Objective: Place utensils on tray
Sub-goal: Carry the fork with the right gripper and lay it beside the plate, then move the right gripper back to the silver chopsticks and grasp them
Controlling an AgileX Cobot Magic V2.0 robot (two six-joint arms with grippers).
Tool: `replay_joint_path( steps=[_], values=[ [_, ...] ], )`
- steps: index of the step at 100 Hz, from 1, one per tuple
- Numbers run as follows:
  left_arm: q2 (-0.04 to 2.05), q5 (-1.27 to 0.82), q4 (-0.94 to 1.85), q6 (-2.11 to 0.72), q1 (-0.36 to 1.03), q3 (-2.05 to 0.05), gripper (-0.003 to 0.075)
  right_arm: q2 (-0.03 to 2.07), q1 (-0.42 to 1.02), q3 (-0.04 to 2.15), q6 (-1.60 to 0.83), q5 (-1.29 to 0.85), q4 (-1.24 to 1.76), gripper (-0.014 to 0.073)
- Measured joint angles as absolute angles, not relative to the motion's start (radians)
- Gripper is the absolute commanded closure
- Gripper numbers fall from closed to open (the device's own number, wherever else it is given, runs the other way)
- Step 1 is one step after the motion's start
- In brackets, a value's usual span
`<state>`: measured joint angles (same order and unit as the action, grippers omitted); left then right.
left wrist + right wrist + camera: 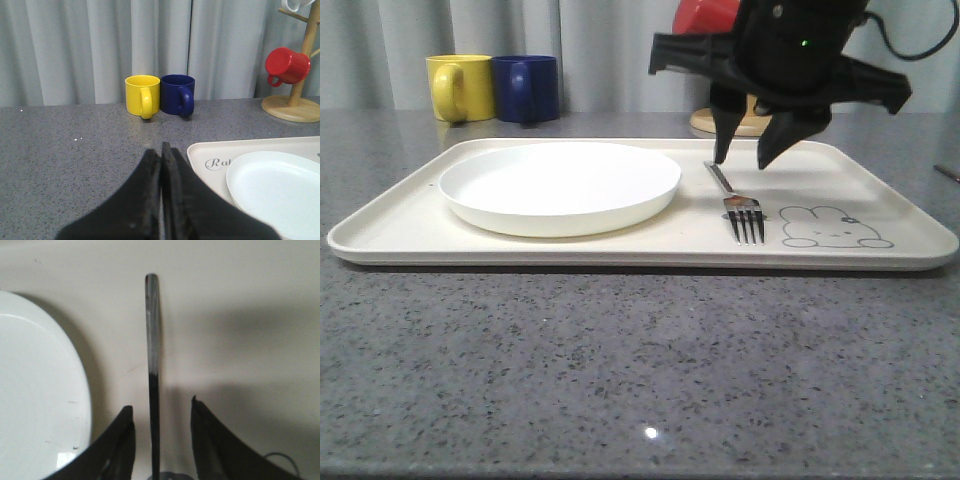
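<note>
Grey speckled table (620, 370) in foreground. Cream tray (390, 235) on it, white plate (560, 185) on tray's left half. Fork (738, 208) flat on tray, just right of plate, tines beside bunny drawing (832, 228). Right gripper (745, 155) above fork handle, jaws spread, handle between fingertips, not gripped. Left gripper (161, 150) closed, empty, over table.

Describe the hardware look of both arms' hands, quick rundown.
Right hand: matte black, bulky housing with flat wing-like side pieces and a black cable looping off the top. Its two fingers are black, curved and taper to points. Left hand: the same matte black, two broad fingers narrowing to slim tips. No markings legible on either.
</note>
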<state>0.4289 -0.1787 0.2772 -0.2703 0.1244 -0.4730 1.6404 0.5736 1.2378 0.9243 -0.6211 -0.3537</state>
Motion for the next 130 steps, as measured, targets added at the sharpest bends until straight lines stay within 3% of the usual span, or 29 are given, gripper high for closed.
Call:
replay_joint_path(
  steps=[35,80,130],
  values=[
    [0.429,-0.179,0.277,-0.27,0.124,-0.473,0.0738,1.449,0.376,1.219,0.682,-0.763,-0.355,0.0299],
    [0.429,-0.179,0.277,-0.27,0.124,-0.473,0.0738,1.432,0.044,1.076,0.379,-0.751,-0.137,0.0299],
    [0.429,-0.179,0.277,-0.27,0.124,-0.473,0.0738,1.525,0.003,1.053,0.316,-0.682,-0.099,0.0305]
  ],
)
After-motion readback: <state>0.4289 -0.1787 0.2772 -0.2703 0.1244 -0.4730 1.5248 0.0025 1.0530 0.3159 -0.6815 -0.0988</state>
